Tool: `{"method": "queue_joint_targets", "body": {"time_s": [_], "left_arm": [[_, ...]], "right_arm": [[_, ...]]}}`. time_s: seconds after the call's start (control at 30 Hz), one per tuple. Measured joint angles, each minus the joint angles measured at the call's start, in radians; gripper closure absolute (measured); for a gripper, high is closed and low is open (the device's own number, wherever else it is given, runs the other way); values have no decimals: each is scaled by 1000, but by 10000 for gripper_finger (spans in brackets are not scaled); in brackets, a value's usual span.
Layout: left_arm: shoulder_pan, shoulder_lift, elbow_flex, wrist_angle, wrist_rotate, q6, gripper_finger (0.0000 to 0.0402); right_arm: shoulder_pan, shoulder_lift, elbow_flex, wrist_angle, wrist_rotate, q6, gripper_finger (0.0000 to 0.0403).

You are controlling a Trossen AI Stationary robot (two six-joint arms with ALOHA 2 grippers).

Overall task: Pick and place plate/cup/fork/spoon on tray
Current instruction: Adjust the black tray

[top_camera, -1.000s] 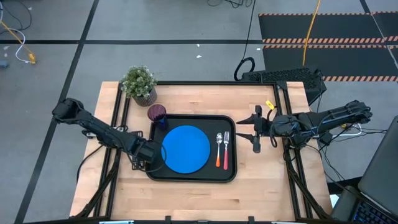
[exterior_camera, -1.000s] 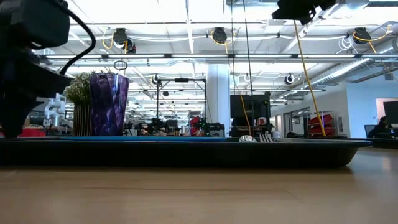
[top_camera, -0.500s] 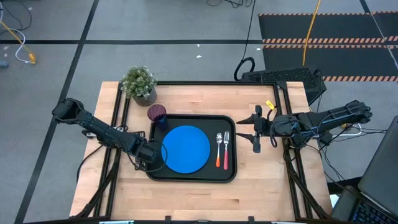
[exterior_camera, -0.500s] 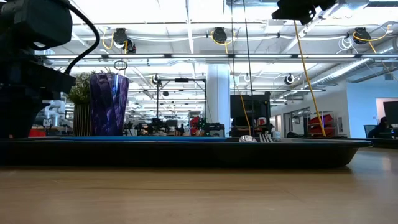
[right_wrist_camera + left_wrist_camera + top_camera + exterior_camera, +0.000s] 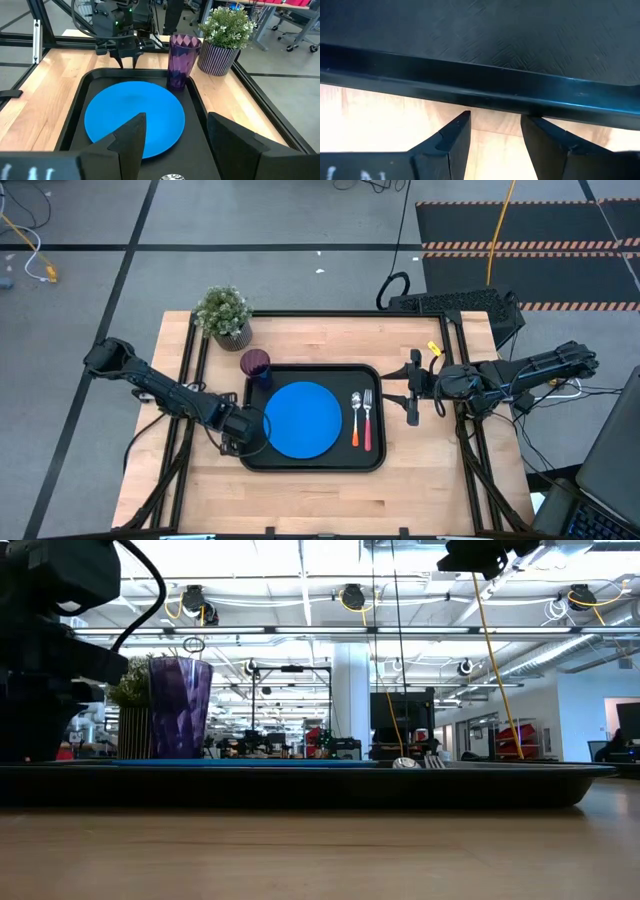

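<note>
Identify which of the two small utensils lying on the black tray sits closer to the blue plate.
The orange-handled metal spoon. It lies between the round blue plate and the pink-handled metal fork, which is on the spoon's far side.

I see a pale wood table point(image 5: 300, 490) with visible grain and a smooth finish. The tray point(image 5: 485, 35) looks like black plastic, finely textured on its floor and glossy along the rim. The plate point(image 5: 134, 117) is smooth, matt blue. The cup point(image 5: 183, 60) is translucent purple plastic with facets. The fork point(image 5: 367, 420) and spoon point(image 5: 354, 420) have shiny metal heads.
</note>
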Motion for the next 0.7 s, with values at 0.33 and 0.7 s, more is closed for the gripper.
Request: {"method": "queue_joint_targets", "body": {"time_s": [0.33,0.7], "left_arm": [[0,0,0,10,-8,8,225],[18,0,0,50,-24,19,225]], "right_arm": [[0,0,0,-1,0,0,200],[0,0,0,-1,0,0,200]]}}
